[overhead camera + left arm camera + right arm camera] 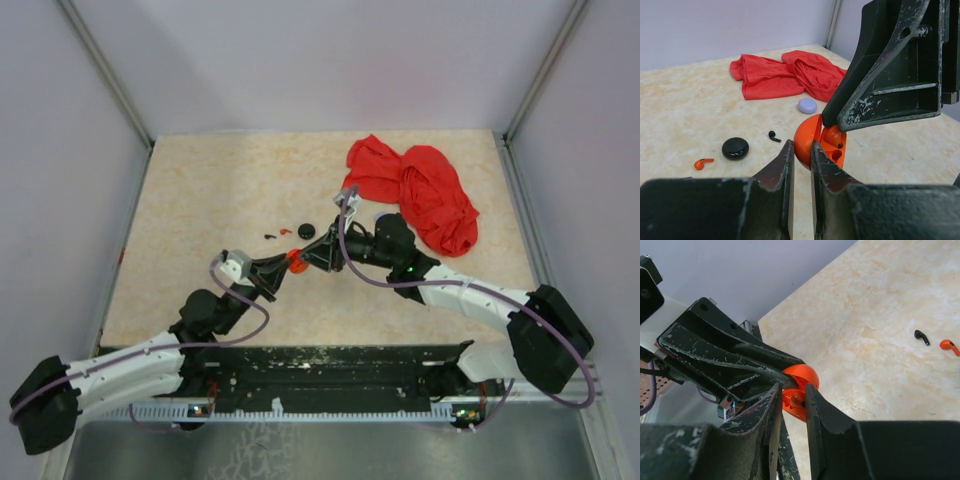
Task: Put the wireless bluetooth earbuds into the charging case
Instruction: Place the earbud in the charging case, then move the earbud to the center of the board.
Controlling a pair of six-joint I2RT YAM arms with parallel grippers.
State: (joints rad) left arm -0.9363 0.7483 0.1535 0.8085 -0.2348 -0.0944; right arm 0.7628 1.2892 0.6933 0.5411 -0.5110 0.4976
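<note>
Where the two arms meet over the near middle of the table (200, 180), the left gripper (801, 146) is closed almost fully. It pinches the lower rim of an orange case (805, 137), which hangs open with its wells showing. The right gripper (792, 388) reaches in from 3 o'clock. Its fingers stand narrowly apart inside the open case, at an orange earbud in its well.

Seen from above, the loose pieces lie near 12 o'clock from the case. A black puck (305, 231) sits on the 1 o'clock side and an orange earbud (286, 232) just beside it on the 11 o'clock side. In the left wrist view a black earbud (774, 136) rests just past the puck, apart from it, and the orange earbud's stem points at about 3 o'clock, toward the puck.

The right gripper looks slightly nearer the puck, the left nearer the loose orange earbud. With both busy, one would likely have to let go before any pick.
</note>
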